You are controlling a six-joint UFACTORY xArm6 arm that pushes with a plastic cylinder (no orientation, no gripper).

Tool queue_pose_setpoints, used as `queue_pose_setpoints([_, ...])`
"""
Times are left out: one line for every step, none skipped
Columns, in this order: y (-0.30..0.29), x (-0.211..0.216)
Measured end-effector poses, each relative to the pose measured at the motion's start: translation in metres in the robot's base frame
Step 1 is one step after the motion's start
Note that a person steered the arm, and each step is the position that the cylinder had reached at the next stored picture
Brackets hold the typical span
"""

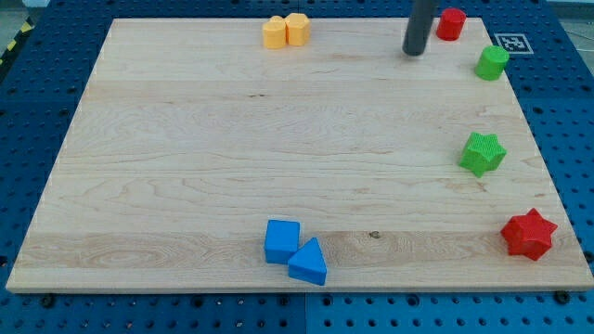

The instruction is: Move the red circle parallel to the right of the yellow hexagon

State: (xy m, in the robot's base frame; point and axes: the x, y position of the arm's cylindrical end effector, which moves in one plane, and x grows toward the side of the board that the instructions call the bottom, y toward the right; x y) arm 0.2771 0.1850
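Observation:
The red circle (451, 23) sits near the board's top right corner. The yellow hexagon (275, 33) sits at the top edge, left of centre, touching a second yellow block (298, 29) on its left. My tip (414, 51) rests on the board just left of and slightly below the red circle, a small gap apart, and far to the right of the yellow blocks.
A green cylinder (492, 63) and a green star (483, 153) sit along the right edge. A red star (529, 234) lies at the bottom right. A blue cube (281, 240) and a blue triangle (309, 263) touch near the bottom edge.

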Motion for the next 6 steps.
queue_pose_setpoints([0.054,-0.026])
queue_pose_setpoints([0.076,-0.049])
queue_pose_setpoints([0.129,-0.05])
queue_pose_setpoints([0.159,-0.084])
queue_pose_setpoints([0.153,-0.086])
queue_pose_setpoints([0.086,-0.085])
